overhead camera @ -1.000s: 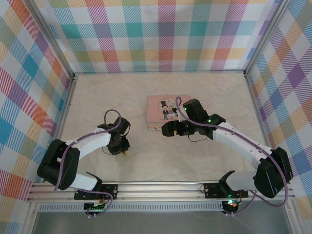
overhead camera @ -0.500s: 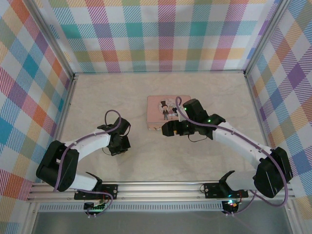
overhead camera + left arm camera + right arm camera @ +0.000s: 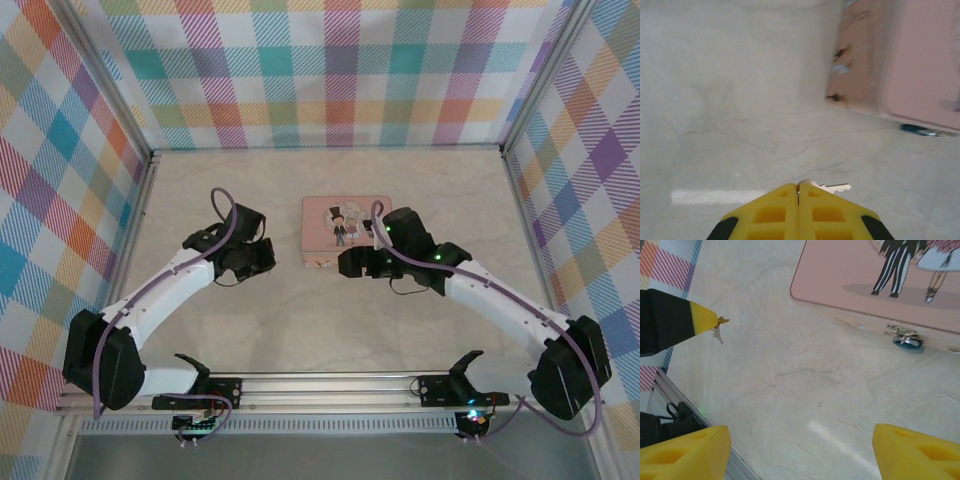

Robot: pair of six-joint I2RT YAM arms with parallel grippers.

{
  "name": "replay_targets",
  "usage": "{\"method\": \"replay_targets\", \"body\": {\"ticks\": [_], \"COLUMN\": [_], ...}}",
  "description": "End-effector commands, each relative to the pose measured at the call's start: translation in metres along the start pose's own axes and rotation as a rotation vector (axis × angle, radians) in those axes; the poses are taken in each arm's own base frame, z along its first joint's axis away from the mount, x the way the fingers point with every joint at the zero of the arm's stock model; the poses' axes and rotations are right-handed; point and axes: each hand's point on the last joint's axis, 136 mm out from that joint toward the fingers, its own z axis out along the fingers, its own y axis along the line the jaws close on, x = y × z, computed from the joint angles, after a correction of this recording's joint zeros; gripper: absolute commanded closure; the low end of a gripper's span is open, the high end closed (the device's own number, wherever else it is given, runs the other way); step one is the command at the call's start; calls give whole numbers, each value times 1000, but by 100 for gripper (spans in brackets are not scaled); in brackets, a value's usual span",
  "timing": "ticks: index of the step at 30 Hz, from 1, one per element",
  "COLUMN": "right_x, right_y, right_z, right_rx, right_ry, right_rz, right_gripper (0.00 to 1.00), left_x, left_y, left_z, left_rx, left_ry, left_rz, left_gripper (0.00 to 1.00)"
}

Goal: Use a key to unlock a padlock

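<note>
Between plaid walls, the pale marbled worktop (image 3: 250, 200) carries a pink rectangular cartoon tin (image 3: 330, 225) midway between its side edges. The right gripper (image 3: 801, 435), spread wide, hovers nearest the tiny bluish metal padlock (image 3: 907, 339) on the tin's near side, and the left gripper (image 3: 798, 190) pinches the thin silvery key (image 3: 832, 187), blade pointing right, tinward.

We log white arm shells (image 3: 168, 284) with black joints, purple cables (image 3: 232, 208) looping alongside. Fingers (image 3: 771, 215) yellow, black-shouldered. Green lamp (image 3: 437, 257) glows right of the pink tin (image 3: 320, 225).
</note>
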Motion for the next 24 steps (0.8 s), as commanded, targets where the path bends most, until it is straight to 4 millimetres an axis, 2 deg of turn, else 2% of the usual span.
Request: {"method": "replay_targets", "body": {"ticks": [1,5,8,10,12,17,24], "right_x": [-24,-38,-47,-50,-54,-62,-69], "right_y": [11,27,39,46,53,68,84], "right_z": [-16,-28,-30,-29,-26,-17,-9], "right_rx": [-14,-69,-133,-173,-218,-284,-369], "right_ry": [-127,-180,-215,-224,-226,-194,-159], "right_rz": [3,4,21,23,17,30,70], "right_gripper": [27,28,32,41,55,61,64], "left_x": [-4,-20,-29,-34,-35,-22,-9], "left_y": [-30,-61,-83,-95,-110,-137,-152], "left_z": [-20,-36,-48,-57,-66,-75,-78], "left_rx": [109,225,326,381,439,479,501], "left_ry": [5,-30,-57,-68,-73,-45,-41], "left_rz": [45,37,15,4,15,115,176], "left_gripper": [100,100,100,100,100,100,100]}}
